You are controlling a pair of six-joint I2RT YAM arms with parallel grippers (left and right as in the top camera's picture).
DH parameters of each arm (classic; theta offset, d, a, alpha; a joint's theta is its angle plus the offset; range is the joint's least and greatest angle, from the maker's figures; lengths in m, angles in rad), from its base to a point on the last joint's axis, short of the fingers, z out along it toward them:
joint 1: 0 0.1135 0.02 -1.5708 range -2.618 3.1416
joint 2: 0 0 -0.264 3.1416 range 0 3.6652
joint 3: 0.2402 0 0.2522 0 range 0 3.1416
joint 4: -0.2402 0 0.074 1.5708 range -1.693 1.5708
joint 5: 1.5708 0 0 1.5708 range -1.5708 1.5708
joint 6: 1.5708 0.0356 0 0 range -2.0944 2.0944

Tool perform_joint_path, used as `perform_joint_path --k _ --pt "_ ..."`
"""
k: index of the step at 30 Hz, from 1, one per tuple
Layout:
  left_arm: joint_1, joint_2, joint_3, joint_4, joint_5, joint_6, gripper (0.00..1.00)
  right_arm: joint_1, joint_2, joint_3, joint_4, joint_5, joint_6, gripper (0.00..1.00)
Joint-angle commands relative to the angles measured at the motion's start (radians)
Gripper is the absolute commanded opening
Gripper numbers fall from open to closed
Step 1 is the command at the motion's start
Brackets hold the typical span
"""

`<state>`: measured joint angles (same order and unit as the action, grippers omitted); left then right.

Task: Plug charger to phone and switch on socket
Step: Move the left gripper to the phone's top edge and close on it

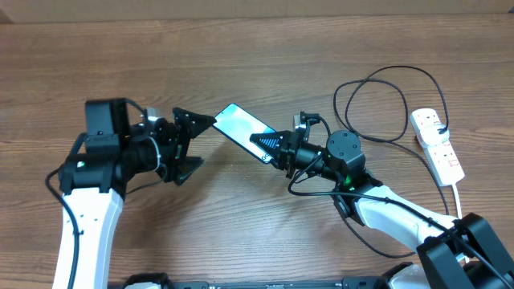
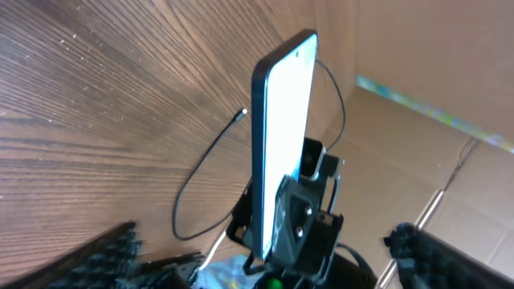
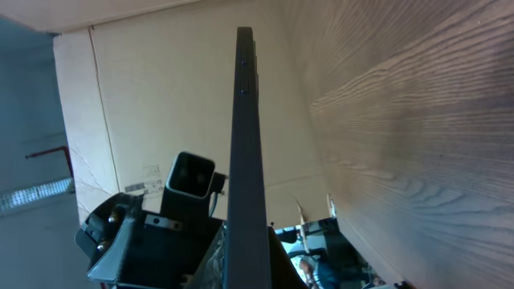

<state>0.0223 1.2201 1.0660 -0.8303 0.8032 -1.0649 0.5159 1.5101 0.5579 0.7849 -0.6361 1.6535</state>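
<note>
phone (image 1: pixel 239 124): held off the table (image 1: pixel 241 48), slanted in the overhead view, cyan screen facing up. In the left wrist view it stands upright with the screen lit.
phone vs right gripper (image 1: pixel 269 146): the gripper is clamped on the phone's near-right end. The rest of the phone sticks out past the fingers towards the left arm.
right gripper state: pressed onto the phone. The right wrist view shows the phone edge-on, running straight out between the fingers.
left gripper (image 1: pixel 193 144): just left of the phone, spread wide and holding nothing. Its upper fingertip is close to the phone's far corner; contact cannot be told.
charger (image 1: pixel 409 68): loose loops on the table, well to the right of the phone, running to the socket.
connector tip (image 2: pixel 243 115): in the left wrist view a thin black cable end lies on the wood beside the phone, apart from it and not plugged in.
socket (image 1: pixel 438 144): far right of the phone, flat on the table. Switch position is too small to tell.
white cord (image 1: pixel 458 189): runs from the socket's near end towards the table edge.
</note>
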Motion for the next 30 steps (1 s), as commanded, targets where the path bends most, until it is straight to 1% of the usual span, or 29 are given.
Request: perform_joint_path --k 1,3,9,11,13,16,18,24,30 --pt "-0.044 0.037 -0.005 0.042 -0.056 -0.025 0.80 0.001 -0.009 0.018 0.017 0.000 0.088 0.04" --pt "-0.066 0.056 -0.005 0.079 -0.074 -0.025 0.77 0.001 -0.009 0.018 0.018 -0.027 0.173 0.04" --pt "-0.095 0.082 -0.005 0.132 -0.080 -0.039 0.72 0.001 -0.009 0.018 -0.011 -0.083 0.415 0.04" --pt "-0.096 0.085 -0.005 0.131 -0.081 -0.043 0.72 0.001 -0.009 0.018 -0.008 -0.091 0.463 0.04" --pt "-0.096 0.085 -0.005 0.131 -0.082 -0.043 0.71 0.001 -0.009 0.018 -0.008 -0.090 0.472 0.04" --pt "-0.096 0.085 -0.005 0.131 -0.085 -0.057 0.64 0.003 -0.009 0.018 -0.008 -0.092 0.476 0.04" --pt "-0.096 0.086 -0.005 0.130 -0.091 -0.063 0.64 0.014 -0.009 0.018 -0.008 -0.091 0.508 0.04" --pt "-0.098 0.087 -0.005 0.128 -0.095 -0.074 0.64 0.064 -0.009 0.018 0.011 -0.055 0.509 0.04" --pt "-0.128 0.087 -0.005 0.128 -0.113 -0.075 0.63 0.092 -0.009 0.018 0.046 -0.001 0.509 0.04"
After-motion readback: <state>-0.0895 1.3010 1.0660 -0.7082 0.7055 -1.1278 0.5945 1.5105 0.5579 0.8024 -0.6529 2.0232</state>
